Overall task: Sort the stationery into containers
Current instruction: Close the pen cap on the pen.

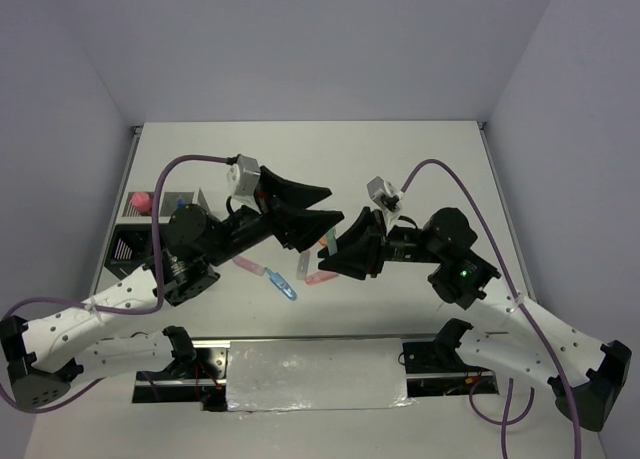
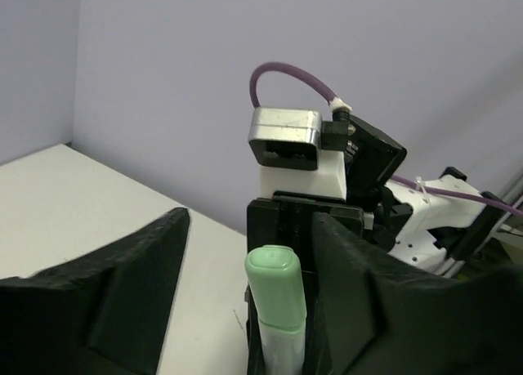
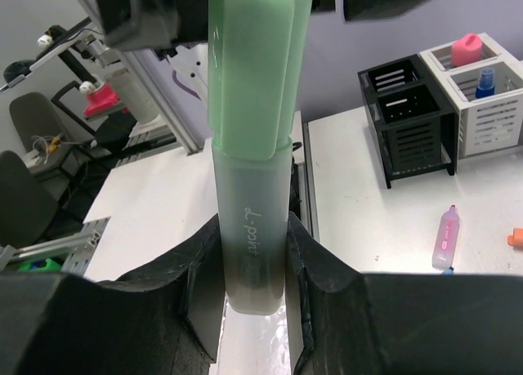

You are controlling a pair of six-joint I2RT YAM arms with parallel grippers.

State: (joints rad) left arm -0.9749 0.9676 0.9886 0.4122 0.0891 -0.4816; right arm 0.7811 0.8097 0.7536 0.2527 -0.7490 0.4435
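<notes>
My right gripper (image 1: 335,247) (image 3: 249,228) is shut on the body of a green highlighter (image 3: 249,146), held upright above the table's middle. The pen's green cap (image 2: 276,285) stands between my left gripper's fingers (image 2: 122,301). My left gripper (image 1: 335,204) (image 2: 249,244) is open, its jaws spread wide on either side of the cap without touching it. The organizer (image 3: 409,122) stands at the far left (image 1: 125,244), with a pink-capped tube (image 3: 467,48) and a blue-capped bottle (image 3: 486,81) in its white compartments. In the top view the pen is mostly hidden by both grippers.
Loose stationery lies on the table below the grippers: a pink highlighter (image 1: 247,267) (image 3: 446,236), a blue pen (image 1: 283,284), a pale one (image 1: 302,269), a pink-orange one (image 1: 320,277) and an orange piece (image 3: 515,238). A foil-covered strip (image 1: 315,374) lies at the near edge.
</notes>
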